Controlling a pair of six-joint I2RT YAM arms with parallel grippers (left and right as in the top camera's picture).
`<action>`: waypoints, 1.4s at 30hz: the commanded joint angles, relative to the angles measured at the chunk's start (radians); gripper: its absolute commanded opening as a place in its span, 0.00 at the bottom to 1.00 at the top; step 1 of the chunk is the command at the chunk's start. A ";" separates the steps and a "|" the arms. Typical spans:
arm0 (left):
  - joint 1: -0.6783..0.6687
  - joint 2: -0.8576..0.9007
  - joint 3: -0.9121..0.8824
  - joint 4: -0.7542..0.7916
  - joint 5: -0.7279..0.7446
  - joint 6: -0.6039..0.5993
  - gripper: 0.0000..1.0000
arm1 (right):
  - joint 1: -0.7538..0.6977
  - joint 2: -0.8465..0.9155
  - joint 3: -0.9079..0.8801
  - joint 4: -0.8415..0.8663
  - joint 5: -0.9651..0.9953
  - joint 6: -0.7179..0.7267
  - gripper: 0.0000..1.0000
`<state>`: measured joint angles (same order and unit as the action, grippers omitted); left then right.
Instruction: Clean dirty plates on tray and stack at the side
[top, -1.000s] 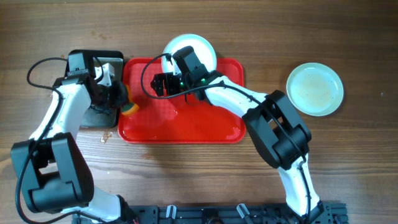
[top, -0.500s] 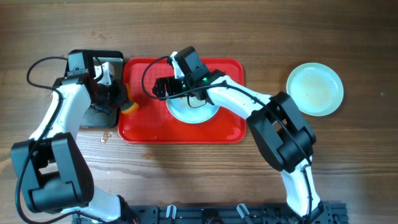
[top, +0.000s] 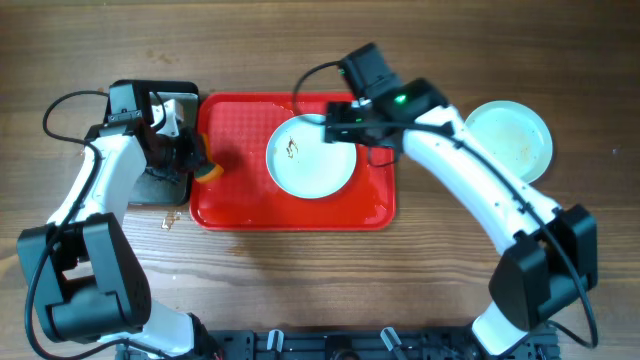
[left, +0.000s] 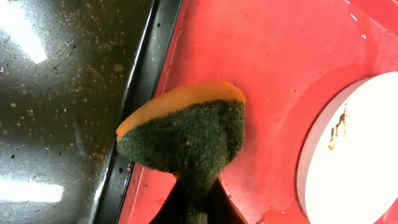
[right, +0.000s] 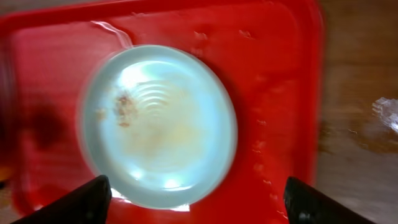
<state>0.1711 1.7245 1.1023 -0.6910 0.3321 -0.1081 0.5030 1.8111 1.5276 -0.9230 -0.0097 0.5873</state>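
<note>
Tray (top: 240, 205), red: 1.
Plates: 2 seen. One plate (top: 310, 165) on tray; other plate (top: 508, 143) off tray, at 3 o'clock from it. Whether latter is stack, cannot tell.
Pan (left: 62, 93), black: 1, at 9 o'clock from tray.
Sponge (left: 186, 134), green and yellow: 1.
Table (top: 300, 290), wooden: 1.
Robot arms: 2, left arm (top: 100, 185) and right arm (top: 480, 190).

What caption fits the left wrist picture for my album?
Left gripper pinches a green-and-yellow sponge at the red tray rim, near a smudged plate.

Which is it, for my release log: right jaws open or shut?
Open: right gripper jaws stand wide apart; the plate lies free on the tray.
</note>
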 joint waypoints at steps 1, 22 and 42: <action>-0.006 0.011 -0.003 -0.005 0.023 0.023 0.04 | -0.052 0.047 -0.078 -0.006 0.026 0.044 0.86; -0.006 0.011 -0.003 -0.019 0.023 0.026 0.04 | -0.003 0.309 -0.144 0.274 -0.270 0.130 0.29; 0.228 -0.156 0.068 0.000 -0.116 0.163 0.04 | 0.050 0.309 -0.144 0.237 -0.240 0.121 0.04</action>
<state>0.3626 1.5852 1.1488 -0.6979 0.2356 0.0040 0.5457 2.0834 1.3975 -0.6609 -0.2699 0.7208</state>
